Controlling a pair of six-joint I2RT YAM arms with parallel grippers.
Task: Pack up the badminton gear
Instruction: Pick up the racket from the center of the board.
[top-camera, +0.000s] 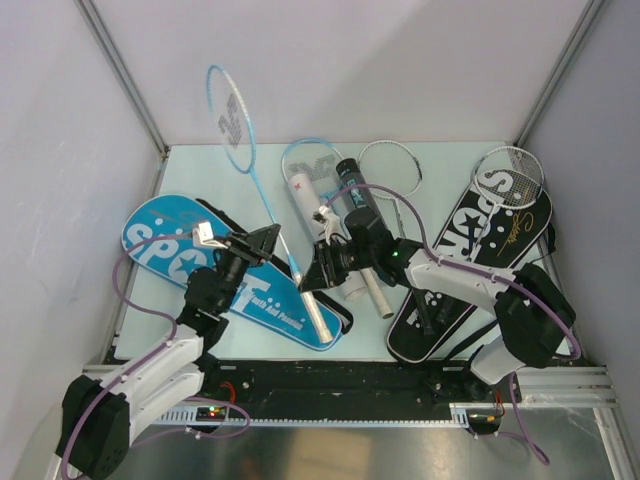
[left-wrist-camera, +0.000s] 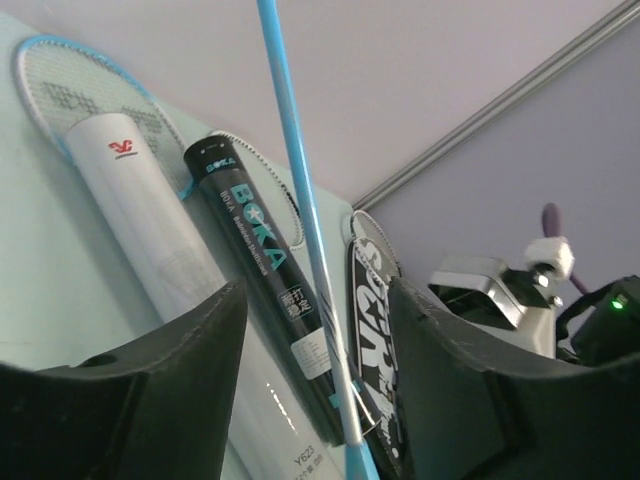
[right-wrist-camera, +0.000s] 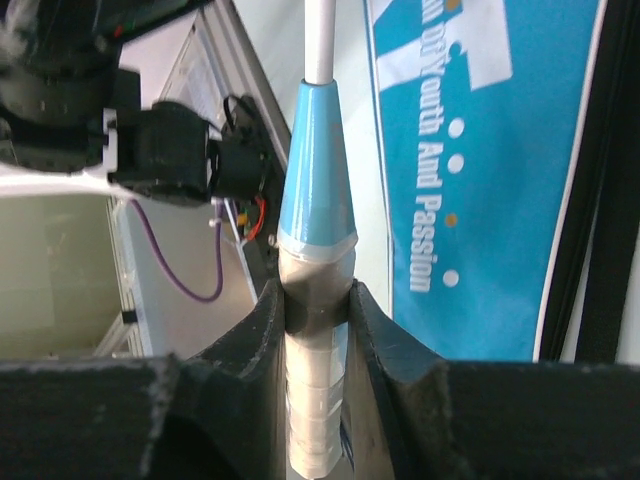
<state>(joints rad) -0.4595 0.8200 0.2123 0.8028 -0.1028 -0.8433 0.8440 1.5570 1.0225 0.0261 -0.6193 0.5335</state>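
Left gripper (top-camera: 268, 240): jaws stand well apart, holding nothing; the wrist view shows the thin blue shaft (left-wrist-camera: 300, 180) running up between the two fingers (left-wrist-camera: 190, 380) with clear space on each side.
Right gripper (right-wrist-camera: 316, 305): closed tight on the handle (right-wrist-camera: 316, 400) of the light-blue racket (top-camera: 268, 212), both pads pressed to the white grip tape just below the blue cone (right-wrist-camera: 315, 170).
Light-blue racket: raised at a slant, its head (top-camera: 231, 115) seen in front of the back wall, its shaft sloping down between the two grippers, and the butt of the handle over the near end of the blue cover.
Blue "SPORT" cover (top-camera: 170, 245): flat on the left of the table, under the left gripper and the racket handle.
Black "SPORT" cover (top-camera: 490, 235): flat on the right of the table, running from the far right corner toward the right arm's base.
White tube (left-wrist-camera: 130, 200): lying mid-table, its far end across the head of a second light-blue racket (left-wrist-camera: 45, 75).
Black tube (left-wrist-camera: 255, 270): lying just beside the white tube on its right, lettered "BOKA".
Silver racket (top-camera: 392, 165): flat near the back edge, right of the tubes.
Second silver racket (top-camera: 512, 172): its head rests on the far end of the black cover.
Table (top-camera: 440, 160): pale green, carrying all the gear.
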